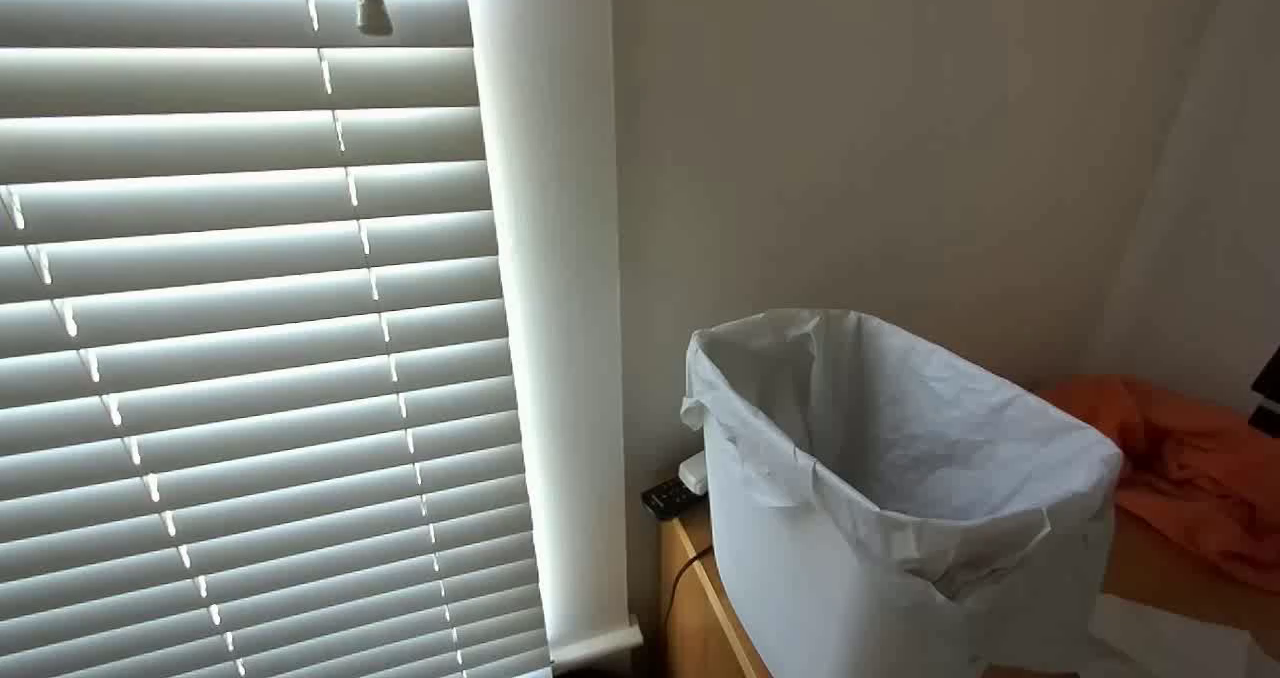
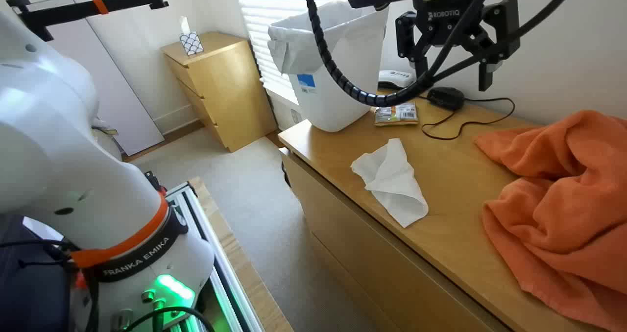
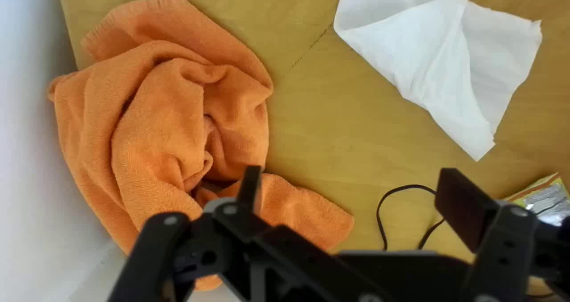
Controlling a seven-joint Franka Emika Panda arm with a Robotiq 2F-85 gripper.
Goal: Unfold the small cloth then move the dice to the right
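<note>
The pincer (image 2: 453, 77), fingers apart, hangs above the bench (image 2: 450, 173), the crumpled orange cloth (image 2: 563, 214) lying right of the white bin (image 1: 835, 553) in both exterior views.

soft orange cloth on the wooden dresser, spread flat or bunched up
Bunched up: in the wrist view, the orange cloth lies in a heap, with overlapping folds and deep creases.

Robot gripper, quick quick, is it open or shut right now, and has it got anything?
Robotiq gripper: open, holding nothing.
</note>
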